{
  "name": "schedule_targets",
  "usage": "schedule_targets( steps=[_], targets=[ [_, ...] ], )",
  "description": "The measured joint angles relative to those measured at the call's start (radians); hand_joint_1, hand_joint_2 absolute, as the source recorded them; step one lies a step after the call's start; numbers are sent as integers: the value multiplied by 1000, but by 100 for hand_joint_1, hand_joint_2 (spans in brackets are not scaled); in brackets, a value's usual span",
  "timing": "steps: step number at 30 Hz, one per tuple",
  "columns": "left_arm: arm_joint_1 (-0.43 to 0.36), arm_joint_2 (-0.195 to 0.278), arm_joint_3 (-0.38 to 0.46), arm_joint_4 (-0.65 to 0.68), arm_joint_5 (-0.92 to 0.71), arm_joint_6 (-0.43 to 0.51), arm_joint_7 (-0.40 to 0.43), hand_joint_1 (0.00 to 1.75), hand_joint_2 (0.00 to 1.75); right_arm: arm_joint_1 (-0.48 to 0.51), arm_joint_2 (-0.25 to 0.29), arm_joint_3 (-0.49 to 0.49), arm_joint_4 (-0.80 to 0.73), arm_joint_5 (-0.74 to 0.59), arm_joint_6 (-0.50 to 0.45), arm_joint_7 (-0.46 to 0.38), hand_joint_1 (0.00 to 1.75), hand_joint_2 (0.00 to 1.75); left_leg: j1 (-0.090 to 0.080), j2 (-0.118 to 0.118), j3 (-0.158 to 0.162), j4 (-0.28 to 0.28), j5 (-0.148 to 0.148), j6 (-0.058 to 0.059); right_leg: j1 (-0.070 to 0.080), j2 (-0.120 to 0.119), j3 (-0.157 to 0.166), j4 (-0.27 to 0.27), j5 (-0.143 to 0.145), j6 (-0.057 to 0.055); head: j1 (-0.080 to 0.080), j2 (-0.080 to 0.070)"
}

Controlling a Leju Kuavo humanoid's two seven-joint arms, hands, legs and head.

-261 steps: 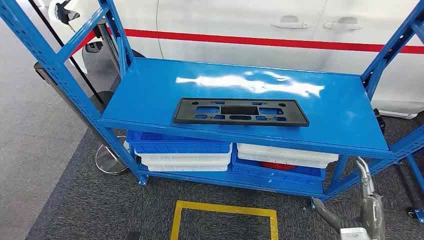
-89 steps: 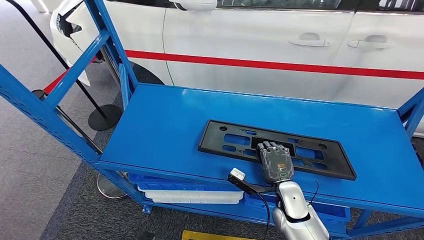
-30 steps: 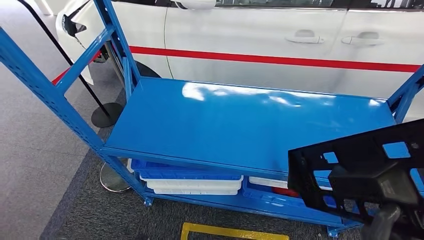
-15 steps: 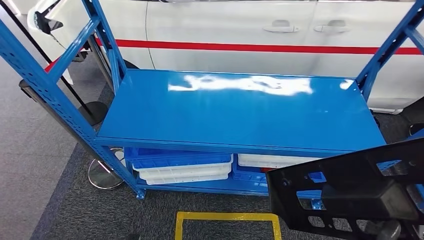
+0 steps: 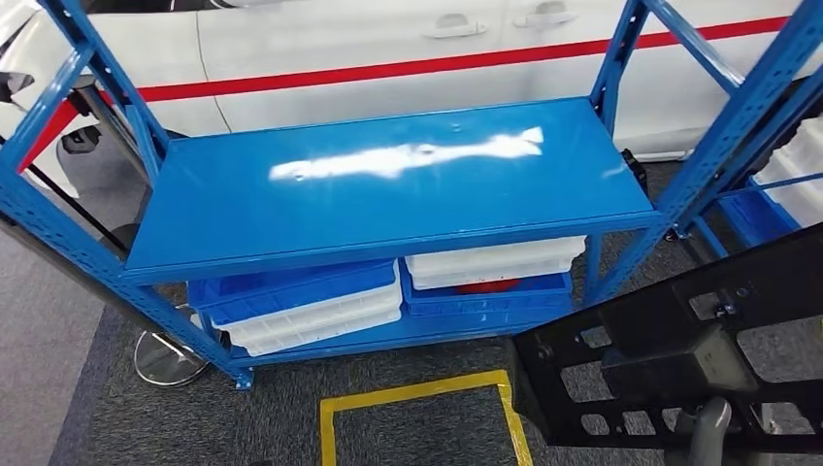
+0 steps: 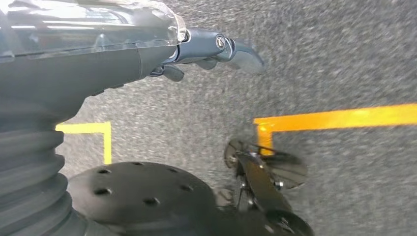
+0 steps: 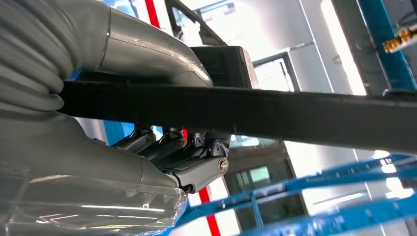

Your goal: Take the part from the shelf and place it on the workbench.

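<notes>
Starting over on the left, the left hand hangs above grey carpet and yellow floor tape, fingers open and extended with nothing between them. Nothing lies near those fingers, so this hand looks idle.

Across the head view now: the blue shelf stands bare on its top deck, blue and white bins stacked on the level below, a white car with a red stripe behind it.

And on the right, there's the part: a flat black perforated plastic frame, off the shelf and carried well clear of it, low in front of the body. The right hand holds it. In the right wrist view the thumb lies along one face of the plate's edge and the dark fingers fold up against the other, closed snug on it. Most of the frame reaches out far beyond the fingers.

The risk, as I read it: that long overhang. A one-handed clamp near the middle could let the frame pivot or slip during a turn, and its far end could clip a blue upright on the way to the workbench.
</notes>
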Motion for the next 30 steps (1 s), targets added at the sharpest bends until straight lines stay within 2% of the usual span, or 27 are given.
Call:
schedule_targets(
  steps=[1,2,3,4,5,6,7,8,9,11,12,13,14,15,16,17,18,19,20,21,22,23,24,26,27,28,30],
  targets=[
    [1,-1,0,0,0,5,4,0,175,-3,2,6,3,2,-4,1,175,175,-1,-12,-11,59,-35,4,5,13,-15,0,12,-4,0,0],
    [1,-2,0,0,0,12,9,0,175,-5,3,13,7,4,-9,1,175,175,-4,-17,-12,100,-48,10,11,27,-29,1,23,-6,0,0],
    [0,-3,0,0,0,18,14,0,175,-7,4,19,10,8,-16,2,175,175,-7,-20,3,106,-39,18,17,41,-43,2,34,-8,0,0],
    [0,-5,0,0,0,25,19,0,175,-9,4,25,13,12,-22,3,175,175,-13,-24,35,75,-12,30,22,56,-54,2,45,-9,0,0],
    [-1,-6,0,0,0,31,24,0,175,-12,5,31,16,16,-29,4,175,175,-21,-37,81,12,19,46,26,70,-64,2,55,-10,0,0],
    [-3,-5,0,0,-1,36,28,0,175,-16,6,36,18,21,-35,6,175,175,-28,-60,129,-62,36,65,29,82,-72,3,64,-9,0,0],
    [-4,-6,0,0,-1,40,32,0,175,-20,7,41,19,25,-42,8,175,175,-33,-82,170,-129,46,75,28,92,-78,2,74,-7,0,0],
    [-5,-7,0,0,-1,42,35,0,175,-25,8,46,20,29,-49,11,175,175,-38,-99,194,-175,46,82,24,102,-82,1,84,-3,1,0],
    [-7,-9,0,0,-2,43,37,0,175,-29,9,50,21,31,-54,13,175,175,-41,-105,203,-198,44,83,19,112,-85,-2,94,3,1,0],
    [-11,-16,0,0,-2,44,41,0,175,-33,12,55,23,36,-65,16,175,175,-42,-86,204,-219,64,79,13,130,-88,-10,112,16,0,0],
    [-13,-19,0,0,-2,45,43,0,175,-33,13,56,22,38,-69,17,175,175,-40,-73,202,-231,77,80,15,120,-94,-5,103,21,0,0],
    [-13,-23,0,0,-2,44,44,0,175,-35,14,56,22,40,-73,18,175,175,-36,-57,196,-242,92,81,18,100,-104,15,75,25,0,0],
    [-12,-26,0,0,-2,44,46,0,175,-37,15,56,22,42,-76,19,175,175,-32,-41,188,-248,105,80,19,71,-118,56,30,29,1,0],
    [-10,-28,0,0,-2,44,48,0,175,-39,17,56,22,43,-78,21,175,175,-32,-26,176,-250,115,80,16,43,-137,116,-24,36,1,0],
    [-9,-30,0,0,-3,44,49,0,175,-41,18,57,22,44,-79,22,175,175,-31,-8,164,-247,122,77,10,27,-154,183,-63,44,1,0],
    [-9,-31,0,0,-3,43,49,0,175,-41,19,57,23,45,-80,23,175,175,-30,9,151,-243,128,74,1,19,-164,239,-81,52,1,0],
    [-9,-32,0,0,-3,43,50,0,175,-41,20,57,23,45,-80,23,175,175,-29,26,138,-236,133,70,-8,13,-159,270,-75,61,1,0],
    [-9,-32,0,0,-3,43,50,0,175,-41,20,57,23,45,-80,24,175,175,-26,42,125,-228,137,66,-17,7,-137,264,-52,71,1,0],
    [-10,-32,0,0,-3,43,50,0,175,-41,20,57,23,46,-81,24,175,175,-23,57,112,-217,139,61,-26,-5,-95,221,-27,81,1,0],
    [-11,-32,0,0,-3,43,51,0,175,-42,20,57,23,47,-81,24,175,175,-21,69,99,-203,138,54,-32,-29,-41,153,-18,92,1,0],
    [-12,-32,0,0,-3,42,53,0,175,-44,21,57,23,49,-81,25,175,175,-20,80,87,-189,137,47,-32,-48,5,89,-20,92,0,0],
    [-13,-32,0,0,-3,41,54,0,175,-44,23,57,23,51,-82,26,175,175,-21,89,79,-177,136,40,-30,-63,35,40,-30,86,-1,0],
    [-14,-32,0,0,-3,40,55,0,175,-45,24,57,22,54,-83,28,175,175,-21,98,74,-169,137,33,-25,-68,47,15,-42,74,-2,0],
    [-15,-33,0,0,-4,37,57,0,175,-44,28,56,21,57,-84,31,175,175,-17,112,71,-162,141,18,-18,-48,36,8,-38,43,-3,0],
    [-14,-33,0,0,-4,35,58,0,175,-44,30,55,21,58,-84,32,175,175,-13,101,65,-154,131,11,-17,-38,28,8,-30,30,-3,0],
    [-13,-33,0,0,-4,34,59,0,175,-44,32,54,20,60,-84,32,175,175,-8,76,56,-132,107,5,-15,-28,19,6,-20,20,-3,0],
    [-11,-33,0,0,-4,30,59,0,175,-46,38,53,18,64,-84,33,175,175,-3,12,22,-32,20,1,-12,-5,-5,4,0,5,-3,0]
  ],
)
